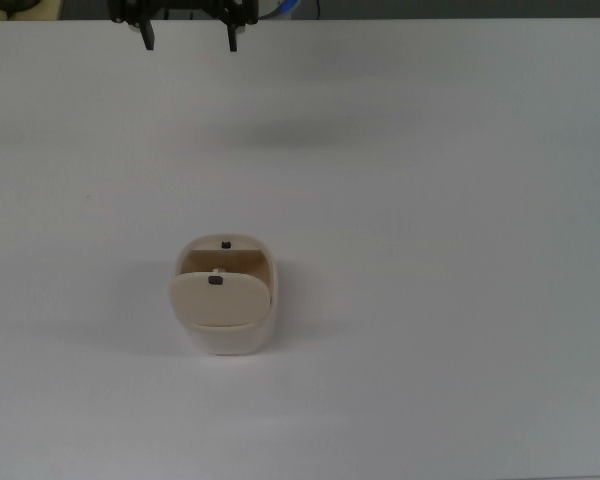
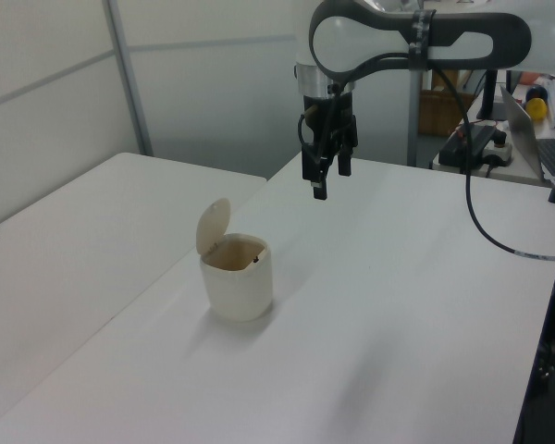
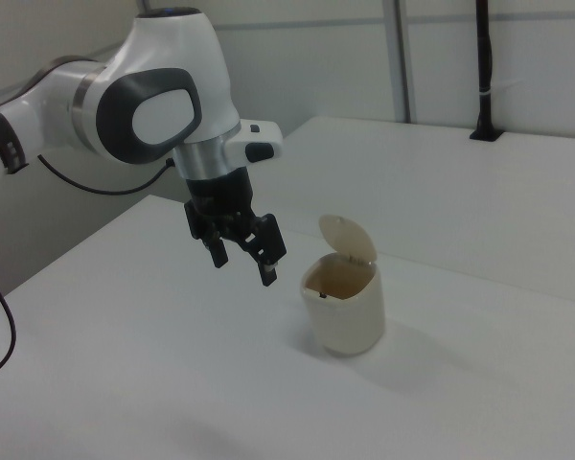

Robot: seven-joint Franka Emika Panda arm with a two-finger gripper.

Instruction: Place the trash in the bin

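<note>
Now, gripper hangs above the table with fingers spread, nothing between them | bin stands lid-up, well apart, nearer the left view's left | trash not visible; the bin's inside can't be made out

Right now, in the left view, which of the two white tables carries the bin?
The table on the left view's right, the one beneath the gripper: the bin stands there, close to the seam.
</note>
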